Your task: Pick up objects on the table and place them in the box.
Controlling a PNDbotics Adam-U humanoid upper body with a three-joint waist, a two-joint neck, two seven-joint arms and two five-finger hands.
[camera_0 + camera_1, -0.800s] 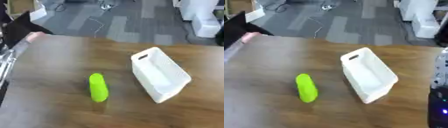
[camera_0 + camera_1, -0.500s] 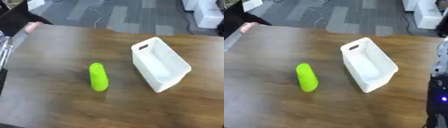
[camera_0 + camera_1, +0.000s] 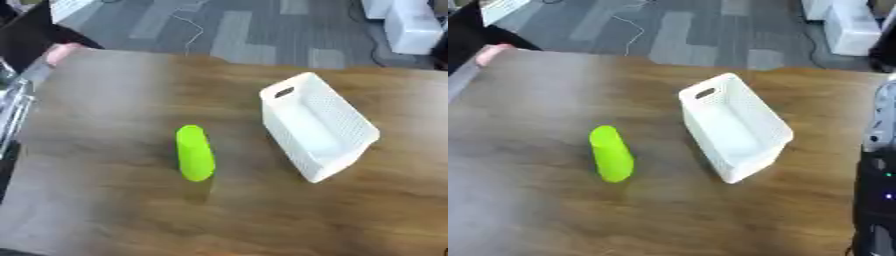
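Observation:
A bright green, rounded, elongated object point(image 3: 194, 152) lies on the wooden table point(image 3: 105, 100) a little left of the middle. To its right stands a white perforated box point(image 3: 317, 125) with a handle slot, tilted askew, with nothing showing inside. A black and silver part of my right arm point(image 3: 877, 165) rises along the right edge of the right eye view, apart from the box. A silver part of my left arm point(image 3: 10, 112) shows at the left edge of the left eye view. Neither hand shows in either view.
The table's far edge runs across the top, with grey carpet floor point(image 3: 245, 25) and a loose cable beyond it. White equipment point(image 3: 411, 25) stands on the floor at the far right.
The whole picture has shifted, so the camera has moved. The green object and the box keep their places relative to each other.

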